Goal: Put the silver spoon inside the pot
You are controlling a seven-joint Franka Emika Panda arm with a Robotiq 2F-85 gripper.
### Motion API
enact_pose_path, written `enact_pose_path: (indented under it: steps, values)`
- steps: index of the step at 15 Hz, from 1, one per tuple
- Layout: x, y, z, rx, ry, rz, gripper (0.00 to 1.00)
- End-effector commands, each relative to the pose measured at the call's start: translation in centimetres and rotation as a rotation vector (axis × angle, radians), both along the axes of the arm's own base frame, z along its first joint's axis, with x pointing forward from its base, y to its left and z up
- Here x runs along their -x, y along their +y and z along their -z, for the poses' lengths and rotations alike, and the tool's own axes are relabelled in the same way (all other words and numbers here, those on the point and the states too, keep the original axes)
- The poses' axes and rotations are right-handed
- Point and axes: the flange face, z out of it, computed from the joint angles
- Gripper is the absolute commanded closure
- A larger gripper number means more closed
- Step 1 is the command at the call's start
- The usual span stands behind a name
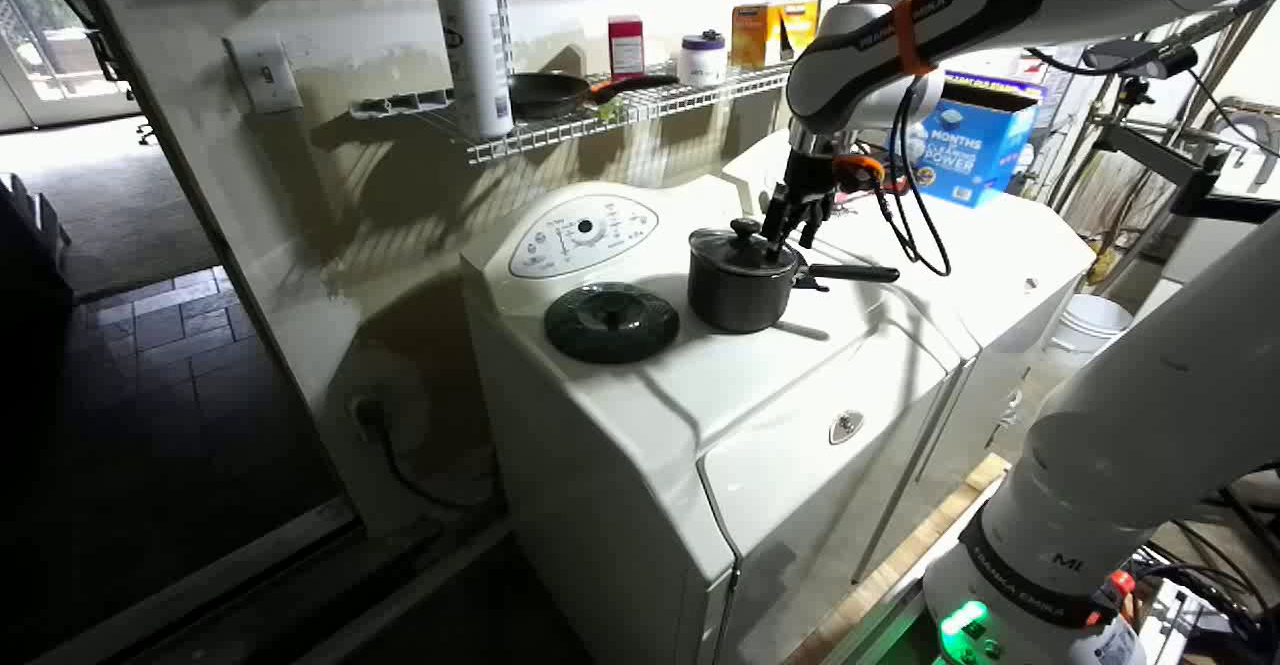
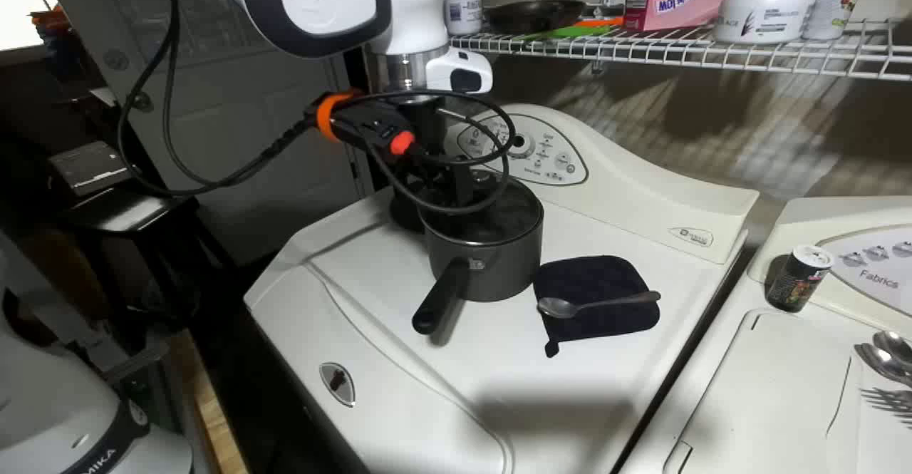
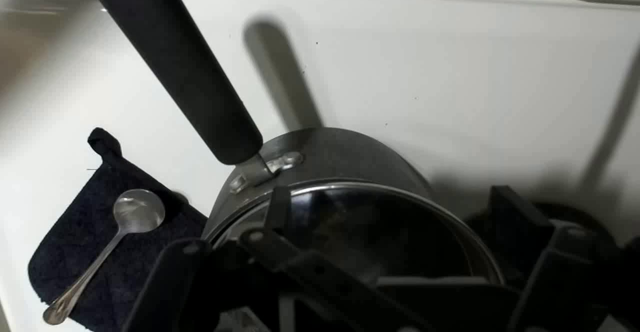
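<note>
The silver spoon (image 2: 598, 304) lies on a dark pot holder (image 2: 605, 274) beside the pot in an exterior view; it also shows in the wrist view (image 3: 107, 249). The pot (image 1: 738, 295) is dark grey and stands upright on the white machine. Its long dark handle shows in all views. A glass lid with a dark knob (image 1: 745, 228) covers the pot, so its inside is not clearly seen. My gripper (image 1: 790, 238) is right above the lid, by the knob. In the wrist view its fingers (image 3: 392, 194) are apart. Cables partly hide it in an exterior view (image 2: 459, 185).
A flat dark round disc (image 1: 612, 323) lies left of the pot. A wire shelf (image 2: 677, 53) with a pan, a box and jars hangs behind. A small black can (image 2: 798, 278), spoons and forks (image 2: 887, 406) are on the neighbouring machine. A blue box (image 1: 975, 145) stands behind the arm.
</note>
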Motion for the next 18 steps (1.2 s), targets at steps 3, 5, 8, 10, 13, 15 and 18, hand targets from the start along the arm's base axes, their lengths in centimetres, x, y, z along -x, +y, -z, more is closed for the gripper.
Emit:
enact_pose_path:
  steps: [3, 5, 8, 10, 13, 15, 18]
  values:
    - [0.0, 0.0, 0.0, 0.0, 0.001, 0.0, 0.0]
    - [0.0, 0.0, 0.0, 0.0, 0.001, 0.0, 0.0]
    - [0.2, 0.1, -0.8, 0.005, -0.024, 0.017, 0.0]
    - [-0.1, -0.7, -2.9, 0.009, -0.091, 0.075, 0.0]
    - [-1.1, -3.5, -7.1, 0.019, -0.214, 0.189, 0.0]
    - [-1.8, -6.0, -9.9, 0.035, -0.288, 0.27, 0.0]
    - [-3.1, -10.2, -12.3, 0.053, -0.369, 0.414, 0.0]
